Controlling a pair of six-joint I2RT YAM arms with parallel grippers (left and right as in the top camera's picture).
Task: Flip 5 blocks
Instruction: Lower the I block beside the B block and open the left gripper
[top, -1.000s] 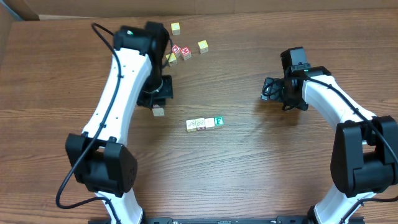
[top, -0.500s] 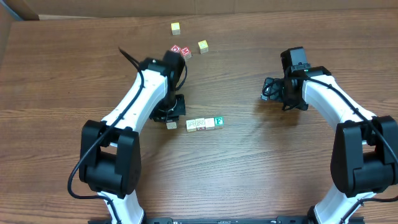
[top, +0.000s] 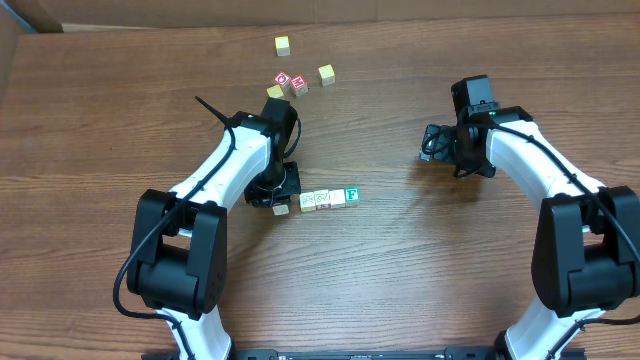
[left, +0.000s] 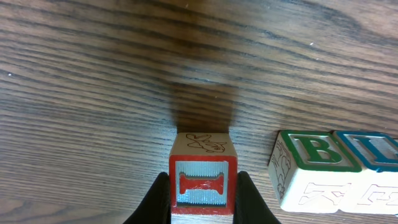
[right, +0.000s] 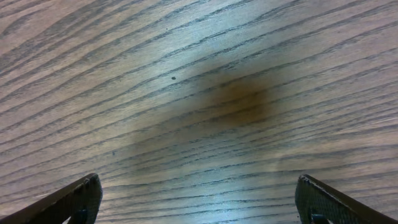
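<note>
Table: brown wood-grain top (top: 400, 270) fills every view, both arms reaching in from the near edge.
Left gripper (left: 203, 198): jaws clamped on one block, a dark finger pressed to each side.
Held block (left: 202, 149): red-framed face with a red letter turned toward the wrist camera, a pale face with a faint line drawing on the far side; whether it rests on the wood cannot be told.
Row of blocks (top: 329, 199): just right of the held block with a narrow gap between them, near the table's middle; pale cubes side by side, a green-faced one (top: 351, 194) at the right end. From the left wrist, the nearest cube shows a green-framed B.
Right gripper (top: 437, 146): jaws wide apart over bare wood, well to the right of the row, holding nothing.
Red cubes (top: 291, 83): two with white symbols, touching, beyond the left arm.
Yellow cubes (top: 326, 73): three scattered around the red pair.
Cardboard wall (top: 300, 10): along the far edge.
</note>
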